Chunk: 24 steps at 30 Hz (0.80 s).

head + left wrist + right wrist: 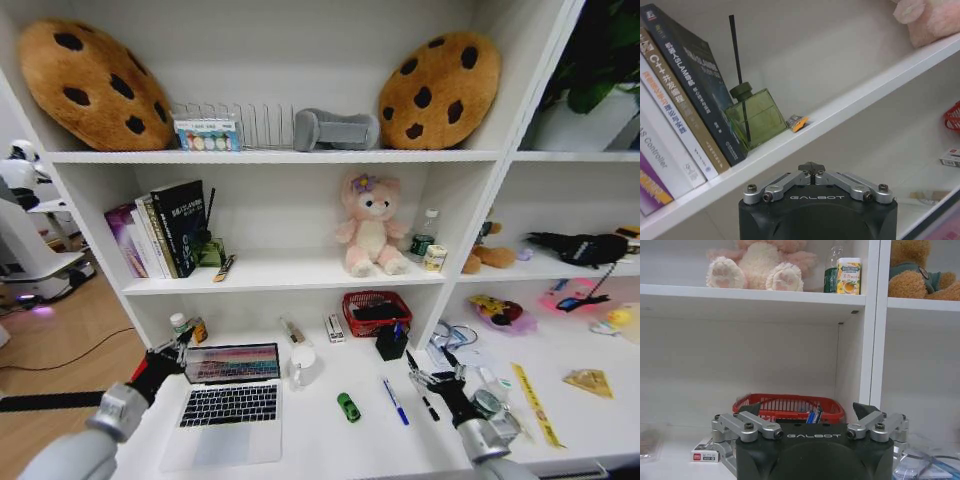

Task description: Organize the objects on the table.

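So the white surface [330, 440] has the slim silver laptop [228, 400] sitting open at the robot's left, screen lit up and facing the robot. Just right of it is the tiny green toy car [348, 406], then the blue pen [395, 400] and the black pen [428, 406] lying close together, both angled roughly the same way. The small white bottle with the green label [180, 325] stands at the back left, just behind the laptop's left corner.

The left gripper [170, 355] hangs over the left edge of the laptop, near that bottle. From the left wrist view its jaws are pinched all the way together, tips touching, nothing between them [811, 168]. That camera looks up at the shelf with the row of books [675, 115] and a green glass diffuser bottle [752, 117] with a black reed sticking out.

The right gripper [432, 380] is over the right part of the surface, just right of the black pen. In the right wrist view its jaws are spread wide with nothing in them [810, 412], pointed at the red mesh basket [790, 407] at the back of the surface. A pink plush [370, 225] sits on the shelf above, and two cookie cushions [90, 85] lean on the top shelf.
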{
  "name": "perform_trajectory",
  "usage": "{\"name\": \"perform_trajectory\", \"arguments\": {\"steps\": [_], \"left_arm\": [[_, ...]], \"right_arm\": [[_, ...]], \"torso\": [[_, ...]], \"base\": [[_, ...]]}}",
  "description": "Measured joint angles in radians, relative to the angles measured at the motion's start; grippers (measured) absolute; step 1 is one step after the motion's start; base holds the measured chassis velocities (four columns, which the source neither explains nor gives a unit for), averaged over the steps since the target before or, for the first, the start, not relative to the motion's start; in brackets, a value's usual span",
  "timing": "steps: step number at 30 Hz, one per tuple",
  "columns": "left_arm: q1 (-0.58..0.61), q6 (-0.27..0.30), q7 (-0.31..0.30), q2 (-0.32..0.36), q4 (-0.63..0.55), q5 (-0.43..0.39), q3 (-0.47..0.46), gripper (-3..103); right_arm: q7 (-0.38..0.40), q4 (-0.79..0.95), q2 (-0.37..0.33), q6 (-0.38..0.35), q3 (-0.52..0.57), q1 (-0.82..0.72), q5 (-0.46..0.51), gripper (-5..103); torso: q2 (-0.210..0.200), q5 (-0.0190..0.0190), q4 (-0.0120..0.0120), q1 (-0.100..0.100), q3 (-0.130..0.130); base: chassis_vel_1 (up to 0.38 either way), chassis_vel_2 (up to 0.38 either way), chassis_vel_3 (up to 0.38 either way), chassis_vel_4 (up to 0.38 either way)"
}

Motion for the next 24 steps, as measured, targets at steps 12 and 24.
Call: {"name": "perform_trajectory", "arguments": {"steps": [12, 24], "left_arm": [[-0.044, -0.069, 0.04, 0.346, 0.136, -0.001, 0.143, 0], [-0.019, -0.051, 0.049, 0.535, 0.119, -0.147, 0.2, 0]], "right_arm": [[-0.001, -0.006, 0.025, 0.005, 0.009, -0.012, 0.0, 100], [0.004, 0.001, 0.051, 0.006, -0.011, -0.021, -0.03, 100]], "torso": [[0.0, -0.0002, 0.0004, 0.0, 0.0], [0.0, -0.0001, 0.0003, 0.0, 0.0]], "base": [[0.0, 0.0, 0.0, 0.0], [0.0, 0.0, 0.0, 0.0]]}}
